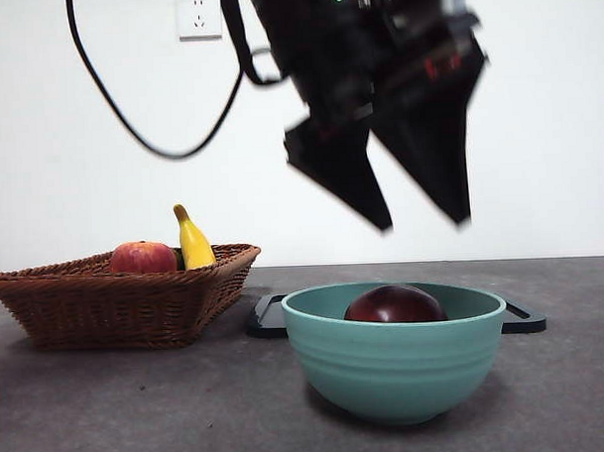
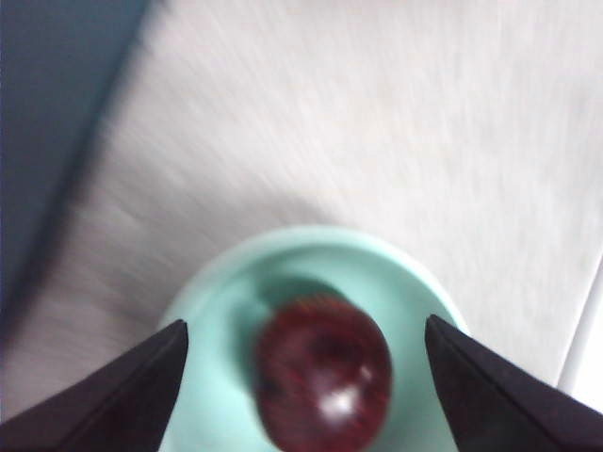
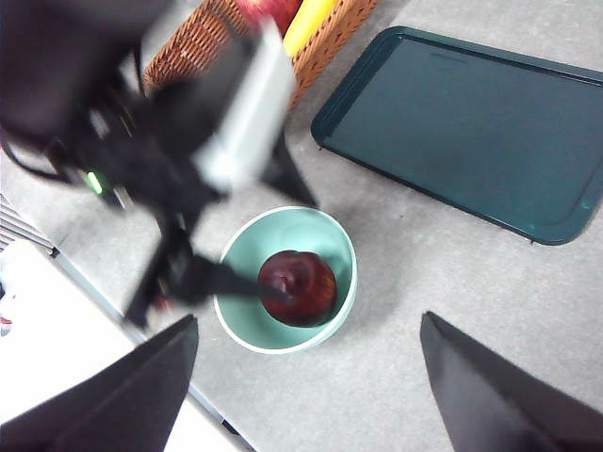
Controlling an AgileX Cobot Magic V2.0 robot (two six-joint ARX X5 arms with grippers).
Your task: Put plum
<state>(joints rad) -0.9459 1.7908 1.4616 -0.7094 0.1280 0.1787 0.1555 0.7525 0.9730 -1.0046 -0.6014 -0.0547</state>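
**Plum In The Bowl, Arm Lifting Clear**

The grey table (image 1: 110,411) held everything. The biggest thing on it was the dark tray (image 3: 462,127), lying flat behind the bowl. Near it sat the woven basket (image 1: 116,302), with a red apple (image 1: 142,257) and a yellow banana (image 1: 192,240) inside.

The green bowl (image 1: 396,357) stood at the front, and the plum (image 1: 395,305) lay inside it, at the bottom. Nothing was touching the plum.

The left gripper (image 1: 421,220) hung in the air right above the bowl. Its two jaws were spread wide apart and held nothing. In its own wrist view, the plum (image 2: 322,386) showed between the two black tips, down below them. The right gripper (image 3: 311,377) was higher up and off to the side, also spread wide and empty. It was only waiting.

The plum looked like it was already put down, so the job seemed almost done. The good way to finish, I think, was to go straight up with the jaws kept apart. A sideways swing could bump the bowl's rim and tip it. The plum was round and smooth, so a knock could make it roll.
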